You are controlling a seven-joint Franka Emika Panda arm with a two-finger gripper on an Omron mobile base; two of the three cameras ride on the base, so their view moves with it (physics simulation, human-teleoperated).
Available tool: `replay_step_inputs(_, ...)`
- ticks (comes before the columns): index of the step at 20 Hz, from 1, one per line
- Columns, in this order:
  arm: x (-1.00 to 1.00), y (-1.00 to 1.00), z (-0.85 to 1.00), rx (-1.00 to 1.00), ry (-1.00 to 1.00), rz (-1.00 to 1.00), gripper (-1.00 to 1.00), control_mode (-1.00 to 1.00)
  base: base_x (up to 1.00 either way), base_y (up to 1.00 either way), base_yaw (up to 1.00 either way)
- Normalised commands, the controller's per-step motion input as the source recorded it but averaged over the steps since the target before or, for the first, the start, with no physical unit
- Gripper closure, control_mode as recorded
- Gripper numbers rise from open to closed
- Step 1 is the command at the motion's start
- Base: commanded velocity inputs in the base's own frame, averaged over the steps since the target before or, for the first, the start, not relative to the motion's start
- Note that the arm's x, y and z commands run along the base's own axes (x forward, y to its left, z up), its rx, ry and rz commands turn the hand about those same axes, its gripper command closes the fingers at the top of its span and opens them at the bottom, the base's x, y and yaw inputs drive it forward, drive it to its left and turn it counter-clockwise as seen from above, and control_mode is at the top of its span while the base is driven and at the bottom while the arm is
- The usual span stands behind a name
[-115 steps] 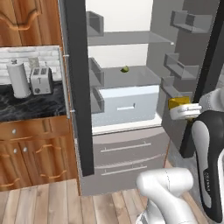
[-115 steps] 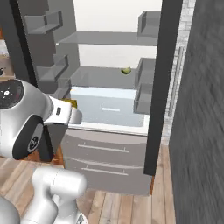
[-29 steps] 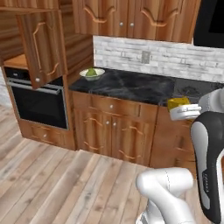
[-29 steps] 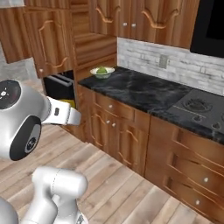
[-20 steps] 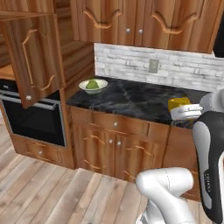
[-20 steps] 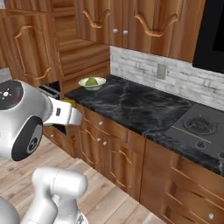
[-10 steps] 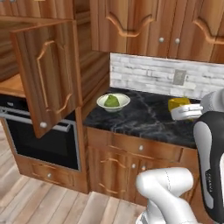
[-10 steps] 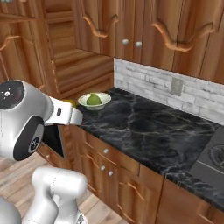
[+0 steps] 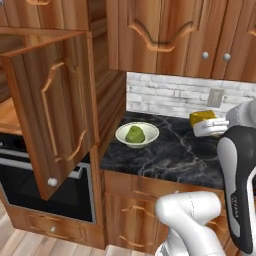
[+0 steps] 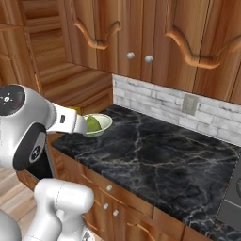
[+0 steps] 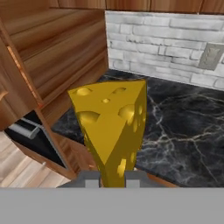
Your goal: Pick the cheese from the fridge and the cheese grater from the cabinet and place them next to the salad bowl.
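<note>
The end effector [image 11: 112,178] pinches the cheese [image 11: 113,124] at its narrow bottom tip, holding the wedge upright in the middle of the hand view. In the left base view the cheese [image 9: 202,118] sits at right center, above the dark desk [image 9: 180,156]. The bowl [image 9: 137,135] with its green lump rests on the desk's left end, at frame center, well apart from the cheese. The cabinet [image 9: 52,107] door hangs open at left, above an oven [image 9: 35,185].
</note>
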Motion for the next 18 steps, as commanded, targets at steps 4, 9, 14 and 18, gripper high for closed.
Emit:
replay_step_inputs(4, 0.00, 0.00, 0.00, 0.00, 0.00, 0.00, 1.00, 1.00, 0.01, 0.00, -0.14)
replay_step_inputs(9, 0.00, 0.00, 0.00, 0.00, 0.00, 0.00, 1.00, 1.00, 0.00, 0.00, -0.03)
replay_step_inputs(14, 0.00, 0.00, 0.00, 0.00, 0.00, 0.00, 1.00, 1.00, 0.00, 0.00, 0.00)
replay_step_inputs(18, 0.00, 0.00, 0.00, 0.00, 0.00, 0.00, 1.00, 1.00, 0.00, 0.00, 0.00)
